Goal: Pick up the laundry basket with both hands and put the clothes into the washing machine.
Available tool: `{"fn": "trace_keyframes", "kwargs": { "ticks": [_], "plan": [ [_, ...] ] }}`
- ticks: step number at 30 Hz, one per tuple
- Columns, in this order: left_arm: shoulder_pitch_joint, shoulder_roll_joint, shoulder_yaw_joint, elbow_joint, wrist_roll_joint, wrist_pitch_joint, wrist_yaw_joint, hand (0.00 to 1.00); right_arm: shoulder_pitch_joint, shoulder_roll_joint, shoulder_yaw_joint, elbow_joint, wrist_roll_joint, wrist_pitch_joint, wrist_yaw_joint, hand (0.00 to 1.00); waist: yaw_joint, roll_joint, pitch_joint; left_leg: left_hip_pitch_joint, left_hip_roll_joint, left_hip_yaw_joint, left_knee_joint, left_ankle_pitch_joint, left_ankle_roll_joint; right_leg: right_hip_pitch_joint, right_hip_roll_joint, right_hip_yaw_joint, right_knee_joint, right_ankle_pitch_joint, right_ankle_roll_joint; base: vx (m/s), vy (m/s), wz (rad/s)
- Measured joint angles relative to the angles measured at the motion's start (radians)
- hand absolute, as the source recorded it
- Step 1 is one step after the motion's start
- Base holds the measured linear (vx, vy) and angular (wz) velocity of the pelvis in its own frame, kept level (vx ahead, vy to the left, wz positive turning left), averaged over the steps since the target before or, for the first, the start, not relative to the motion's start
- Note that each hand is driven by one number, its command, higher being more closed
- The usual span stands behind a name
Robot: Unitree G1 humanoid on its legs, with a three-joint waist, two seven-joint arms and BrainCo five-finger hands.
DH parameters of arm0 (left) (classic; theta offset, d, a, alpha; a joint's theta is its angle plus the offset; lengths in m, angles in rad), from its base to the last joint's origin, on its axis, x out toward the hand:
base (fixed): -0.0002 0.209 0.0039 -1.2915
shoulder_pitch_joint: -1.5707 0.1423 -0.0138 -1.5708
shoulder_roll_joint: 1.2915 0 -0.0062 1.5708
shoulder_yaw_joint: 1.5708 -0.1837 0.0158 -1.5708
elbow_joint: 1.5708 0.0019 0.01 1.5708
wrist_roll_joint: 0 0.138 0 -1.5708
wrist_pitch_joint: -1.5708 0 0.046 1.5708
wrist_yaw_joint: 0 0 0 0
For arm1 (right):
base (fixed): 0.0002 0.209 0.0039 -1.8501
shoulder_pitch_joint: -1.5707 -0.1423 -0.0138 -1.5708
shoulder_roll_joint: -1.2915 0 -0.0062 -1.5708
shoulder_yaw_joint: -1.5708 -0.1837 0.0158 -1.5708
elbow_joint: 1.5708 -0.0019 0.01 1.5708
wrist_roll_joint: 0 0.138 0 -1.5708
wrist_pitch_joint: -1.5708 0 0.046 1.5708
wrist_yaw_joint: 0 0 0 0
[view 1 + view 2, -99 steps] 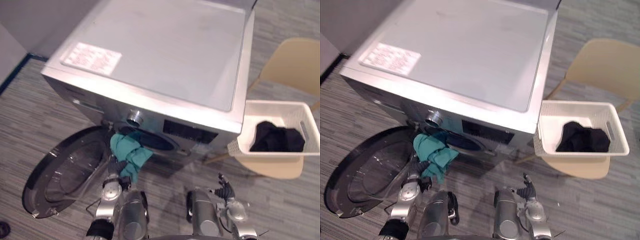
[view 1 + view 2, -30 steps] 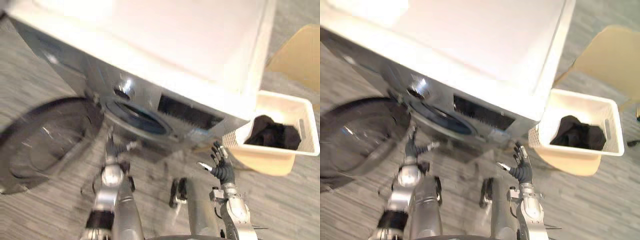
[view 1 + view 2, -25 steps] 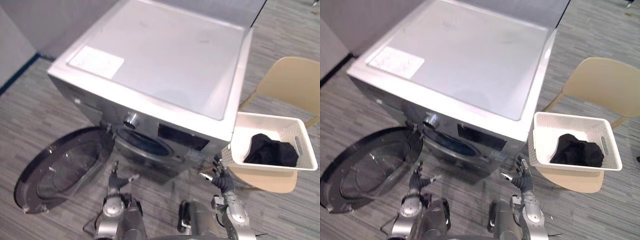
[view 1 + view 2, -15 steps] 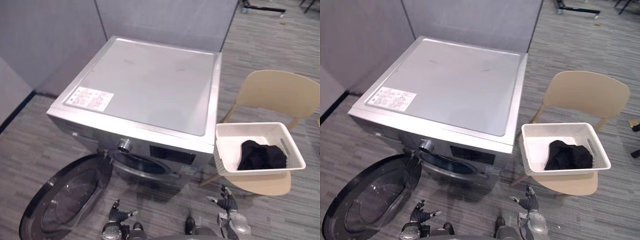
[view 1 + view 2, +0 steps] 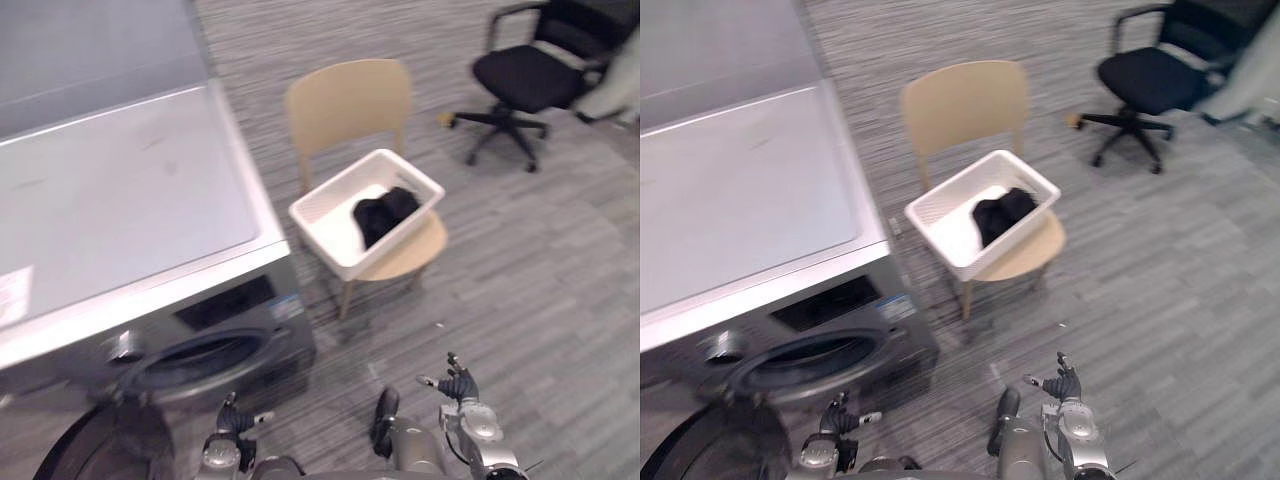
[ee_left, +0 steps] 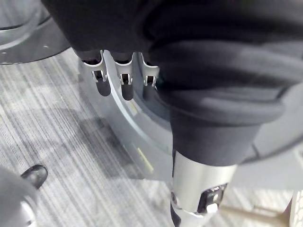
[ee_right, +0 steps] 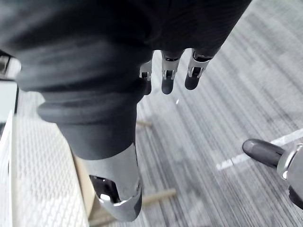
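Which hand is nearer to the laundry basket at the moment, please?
Right. The right hand is low over the floor in front of the chair that bears the basket; the left hand is farther off, low before the washer opening.

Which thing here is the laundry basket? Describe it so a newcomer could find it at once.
Start at the big grey washing machine; just beside it stands a tan chair. On the chair's seat sits the laundry basket, a white rectangular tub with dark clothes bundled inside, unlike the black office chair farther off, which carries nothing.
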Motion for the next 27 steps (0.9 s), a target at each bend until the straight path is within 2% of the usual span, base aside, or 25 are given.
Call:
{"fn": "trace_keyframes", "kwargs": {
  "ticks": [1,2,3,5,6,7,9,10,12,13,14,15,16,17,18,19,20,21,22,23,24,25,26,27],
  "plan": [
    [-0.004,0.001,-0.001,0.001,0.001,0.000,-0.002,0.00,-0.011,0.001,0.015,-0.004,-0.001,0.000,-0.010,0.00,-0.001,-0.003,-0.001,0.017,0.012,0.057,-0.003,0.001,-0.010,0.006,-0.023,-0.106,0.028,-0.003,-0.002,0.08,-0.122,-1.42],
    [-0.004,0.004,-0.003,0.001,0.001,0.000,-0.004,0.00,-0.015,0.000,0.022,-0.005,-0.002,-0.001,-0.012,0.00,-0.002,-0.008,-0.001,0.025,0.007,0.083,0.005,-0.004,-0.026,0.004,-0.037,-0.144,0.046,-0.001,0.006,0.17,-0.204,-2.02],
    [-0.019,0.010,-0.019,0.002,0.011,0.001,-0.019,0.00,-0.014,0.001,0.038,-0.004,-0.007,0.004,-0.011,0.00,0.001,-0.012,0.002,0.060,0.035,0.121,0.054,-0.011,-0.064,-0.007,-0.012,-0.116,0.079,0.016,0.051,0.20,-0.219,-1.67],
    [-0.019,0.009,-0.017,0.003,0.019,0.000,-0.019,0.00,-0.015,0.003,0.067,-0.004,-0.017,0.007,-0.012,0.00,0.011,-0.007,0.002,0.065,0.104,0.092,0.180,-0.023,-0.067,-0.011,0.040,-0.054,0.081,0.010,0.058,0.20,-0.174,-1.62],
    [-0.019,0.010,-0.014,0.003,0.019,-0.003,-0.019,0.00,-0.016,0.003,0.097,-0.003,-0.030,0.007,-0.012,0.00,0.030,-0.004,0.003,0.026,0.192,0.006,0.388,-0.016,0.021,-0.004,0.098,0.014,0.051,0.007,0.052,0.22,-0.149,-1.97],
    [-0.012,-0.003,-0.008,0.006,0.018,-0.005,-0.020,0.00,-0.029,0.004,0.120,0.000,-0.034,0.007,-0.012,0.00,0.046,0.007,0.007,-0.062,0.222,-0.174,0.570,-0.026,0.088,0.012,0.157,0.072,0.012,0.008,0.051,0.20,-0.119,-2.20],
    [-0.002,-0.031,0.011,0.000,0.000,-0.011,-0.020,0.00,-0.036,-0.003,0.147,0.007,-0.036,0.007,-0.012,0.00,0.060,0.018,0.014,-0.212,0.099,-0.482,0.671,-0.084,0.011,0.049,0.196,0.121,-0.043,0.014,0.049,0.21,-0.019,-1.62],
    [-0.002,-0.033,0.013,-0.014,-0.007,-0.017,-0.019,0.00,-0.023,-0.004,0.147,0.010,-0.036,0.007,-0.011,0.00,0.080,0.022,0.017,-0.272,0.017,-0.595,0.650,-0.095,0.020,0.087,0.207,0.143,-0.072,0.022,0.056,0.26,0.024,-1.10],
    [-0.002,-0.034,0.013,-0.025,-0.012,-0.029,-0.019,0.00,-0.018,-0.003,0.147,0.010,-0.036,0.007,-0.011,0.00,0.086,0.020,0.036,-0.354,-0.065,-0.682,0.561,-0.096,0.026,0.149,0.216,0.164,-0.112,0.029,0.068,0.24,0.059,-0.79],
    [-0.003,-0.035,0.013,-0.027,-0.013,-0.032,-0.019,0.00,-0.019,-0.003,0.148,0.008,-0.036,0.006,-0.011,0.00,0.088,0.024,0.036,-0.392,-0.092,-0.703,0.486,-0.092,0.030,0.166,0.216,0.172,-0.127,0.034,0.075,0.26,0.104,-0.62],
    [-0.008,-0.037,0.013,-0.028,-0.014,-0.031,-0.019,0.00,-0.019,-0.002,0.150,0.005,-0.035,0.000,-0.011,0.00,0.100,0.033,0.039,-0.423,-0.119,-0.719,0.340,-0.073,0.044,0.187,0.222,0.184,-0.152,0.040,0.086,0.22,0.106,-0.52],
    [-0.011,-0.036,0.015,-0.030,-0.021,-0.031,-0.019,0.00,-0.018,0.000,0.151,0.007,-0.035,-0.002,-0.011,0.00,0.112,0.031,0.043,-0.431,-0.130,-0.713,0.314,-0.024,0.074,0.202,0.224,0.193,-0.164,0.041,0.092,0.26,0.117,-0.64],
    [-0.008,-0.031,0.024,-0.029,-0.024,-0.030,-0.019,0.00,-0.012,0.009,0.166,0.005,-0.035,-0.004,-0.011,0.00,0.137,0.017,0.040,-0.401,-0.147,-0.683,0.254,0.015,0.098,0.232,0.218,0.209,-0.211,0.054,0.116,0.31,0.126,-0.32],
    [-0.008,-0.022,0.034,-0.027,-0.024,-0.027,-0.019,0.00,-0.014,0.015,0.182,-0.007,-0.035,-0.009,-0.011,0.00,0.135,0.001,0.031,-0.389,-0.168,-0.647,0.203,0.024,0.083,0.239,0.199,0.211,-0.245,0.070,0.139,0.34,0.116,-0.06],
    [-0.009,-0.020,0.037,-0.028,-0.024,-0.028,-0.020,0.00,-0.022,0.012,0.182,-0.007,-0.035,-0.012,-0.012,0.00,0.134,-0.005,0.034,-0.392,-0.168,-0.621,0.196,0.024,0.085,0.239,0.192,0.204,-0.251,0.074,0.147,0.34,0.123,0.47],
    [-0.009,-0.026,0.051,-0.028,-0.024,-0.028,-0.019,0.00,-0.034,0.008,0.182,-0.004,-0.034,-0.010,-0.014,0.00,0.136,-0.011,0.038,-0.400,-0.169,-0.604,0.203,0.011,0.117,0.240,0.182,0.181,-0.237,0.060,0.180,0.41,0.198,0.67],
    [-0.007,-0.027,0.070,-0.023,-0.024,-0.023,-0.019,0.00,-0.037,0.006,0.183,-0.003,-0.035,-0.010,-0.016,0.00,0.138,-0.006,0.035,-0.383,-0.181,-0.612,0.207,-0.010,0.163,0.237,0.147,0.147,-0.145,0.006,0.212,0.33,0.181,0.74],
    [-0.006,-0.025,0.074,-0.015,-0.025,-0.022,-0.019,0.00,-0.037,0.006,0.183,-0.002,-0.036,-0.010,-0.020,0.00,0.138,-0.014,0.038,-0.362,-0.186,-0.614,0.203,-0.015,0.180,0.229,0.114,0.137,-0.058,-0.042,0.239,0.46,0.233,0.89],
    [-0.004,-0.016,0.076,0.009,-0.025,-0.022,-0.019,0.00,-0.038,0.003,0.182,-0.002,-0.037,-0.010,-0.029,0.00,0.138,-0.037,0.042,-0.316,-0.222,-0.626,0.196,-0.027,0.193,0.193,0.029,0.156,0.168,-0.119,0.274,0.34,0.144,0.83],
    [-0.004,-0.010,0.076,0.021,-0.025,-0.021,-0.019,0.00,-0.038,0.003,0.180,-0.002,-0.038,-0.010,-0.029,0.00,0.133,-0.046,0.041,-0.293,-0.242,-0.645,0.200,-0.030,0.198,0.166,-0.018,0.173,0.294,-0.128,0.279,0.54,0.216,1.23],
    [0.000,0.003,0.067,0.026,-0.025,-0.013,-0.019,0.00,-0.036,0.005,0.174,-0.002,-0.039,-0.010,-0.029,0.00,0.129,-0.066,0.044,-0.247,-0.287,-0.697,0.202,-0.038,0.213,0.116,-0.106,0.219,0.535,-0.080,0.271,0.47,0.144,1.55],
    [0.002,0.008,0.049,0.023,-0.025,-0.002,-0.019,0.00,-0.029,0.006,0.164,-0.001,-0.039,-0.009,-0.029,0.00,0.126,-0.064,0.046,-0.197,-0.307,-0.759,0.205,-0.053,0.237,0.080,-0.144,0.262,0.690,-0.056,0.274,0.49,0.108,1.64],
    [0.002,0.010,0.039,0.022,-0.025,-0.001,-0.019,0.00,-0.029,0.006,0.163,-0.001,-0.039,-0.009,-0.029,0.00,0.126,-0.063,0.046,-0.179,-0.313,-0.802,0.204,-0.054,0.238,0.071,-0.142,0.278,0.725,-0.086,0.269,0.47,0.013,1.78],
    [0.002,0.010,0.028,0.021,-0.025,-0.001,-0.018,0.00,-0.031,0.007,0.163,-0.004,-0.039,-0.010,-0.029,0.00,0.125,-0.059,0.043,-0.156,-0.314,-0.875,0.196,-0.053,0.238,0.050,-0.127,0.297,0.718,-0.130,0.243,0.46,-0.057,1.77]
  ]
}}
